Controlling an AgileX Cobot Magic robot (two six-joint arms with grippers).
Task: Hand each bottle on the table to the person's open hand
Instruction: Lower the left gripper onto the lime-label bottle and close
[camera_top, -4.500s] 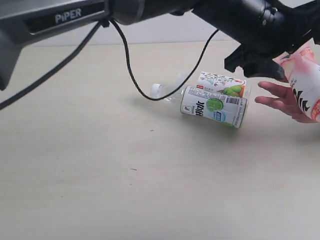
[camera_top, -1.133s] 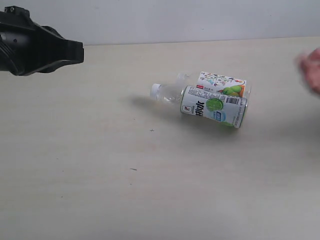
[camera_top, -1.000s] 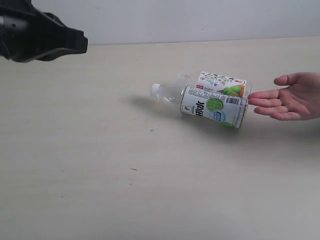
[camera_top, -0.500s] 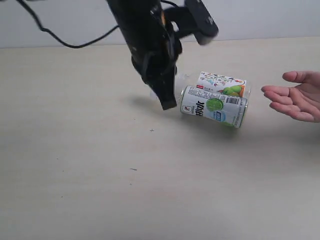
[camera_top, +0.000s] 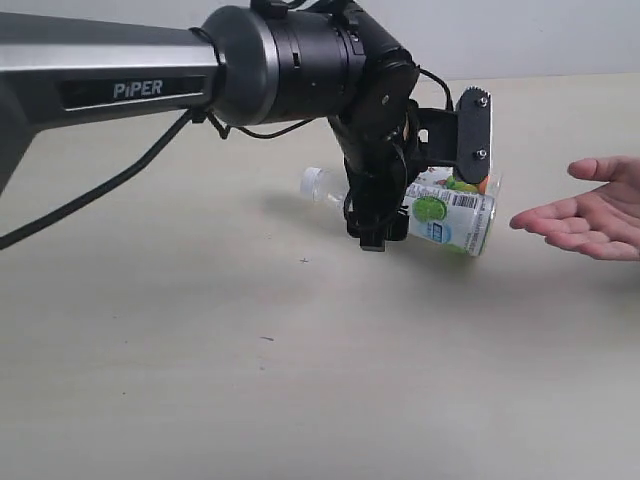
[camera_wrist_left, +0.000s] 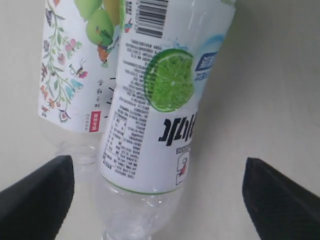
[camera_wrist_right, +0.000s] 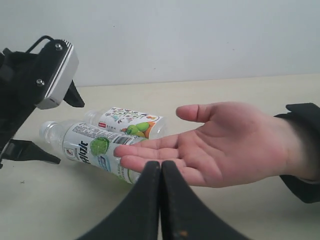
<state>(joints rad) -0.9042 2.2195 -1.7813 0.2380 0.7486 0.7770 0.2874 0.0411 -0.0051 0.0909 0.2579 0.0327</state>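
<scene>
Two clear plastic bottles lie on their sides, touching along their length, near the middle of the pale beige surface. The nearer one, the lime bottle, has a white label with a sliced green lime, a small blue panel, dark lettering, a block of fine print and a barcode; its clear neck ends in a white cap that points away from the person's open hand. Just behind it, the patterned bottle wears a white label with tiny flowers, leaves and butterflies, green fruit and an orange patch toward its base. The hand waits palm up just beside the bottles' bases, apart from both and low over the surface.

The left gripper hangs over the neck end of the lime bottle, and its black fingers stand wide apart, one on each side of the pair, gripping nothing. The right gripper sits near the hand with its two fingers pressed together, empty
</scene>
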